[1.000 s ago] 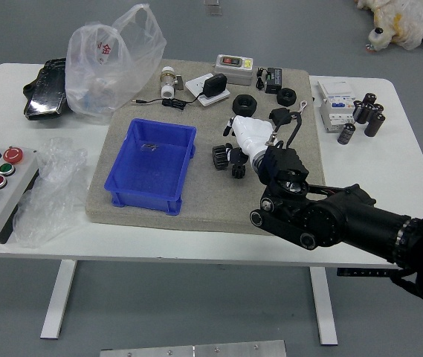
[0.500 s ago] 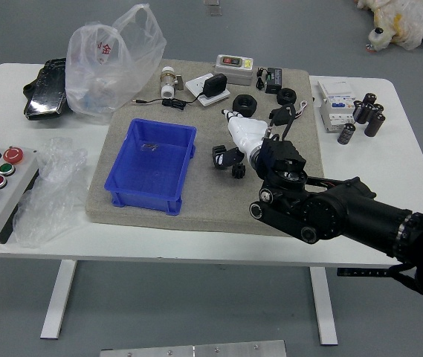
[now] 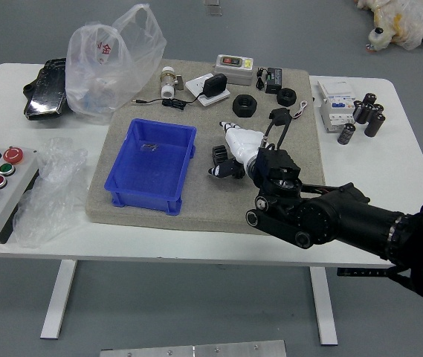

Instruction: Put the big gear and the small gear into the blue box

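big black ribbed gear (image 3: 219, 154) sits on the grey mat (image 3: 196, 216), just right of the blue plastic box (image 3: 148, 166). small black gear (image 3: 239, 172) is beside it, nearer the right hand, partly hidden by it. both outside the box

right hand (image 3: 240, 148), black with a white back, is low over the gears, coming in from the right. fingers wide apart: one points forward-left past the gears, another reaches left across the near side of the big gear. no grip visible; can't tell if they touch either gear

far part of mat: two black rubber wheels (image 3: 244, 105), black power adapter (image 3: 214, 85) on a white plate (image 3: 201, 92), white cylindrical fitting (image 3: 168, 83), grey-white device with a display (image 3: 234, 68), small black box (image 3: 273, 79)

right side of the white table (image 3: 378, 178): white carton (image 3: 337, 104) with black cylinders (image 3: 375, 123) beside it

left side: clear plastic bag (image 3: 111, 63), black glossy package (image 3: 46, 91), crumpled clear film (image 3: 51, 190), grey control box with coloured buttons (image 3: 9, 190)
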